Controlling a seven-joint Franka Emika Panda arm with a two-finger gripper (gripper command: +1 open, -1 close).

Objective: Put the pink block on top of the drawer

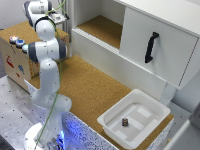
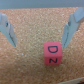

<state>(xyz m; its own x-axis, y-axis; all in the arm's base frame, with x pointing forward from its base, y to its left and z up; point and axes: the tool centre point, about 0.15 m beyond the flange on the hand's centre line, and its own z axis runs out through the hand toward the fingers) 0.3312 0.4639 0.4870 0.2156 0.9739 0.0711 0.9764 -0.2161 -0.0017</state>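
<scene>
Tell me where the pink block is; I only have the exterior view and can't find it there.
Observer: The wrist view shows the block lying on a cork surface, just ahead of the hand.
Operator: Is it gripped?
Observer: No. The hand is open, and neither of its fingers touches the block.
Operator: Any markings on it?
Observer: Dark letters on the side facing the camera, a D and a Z.
</scene>
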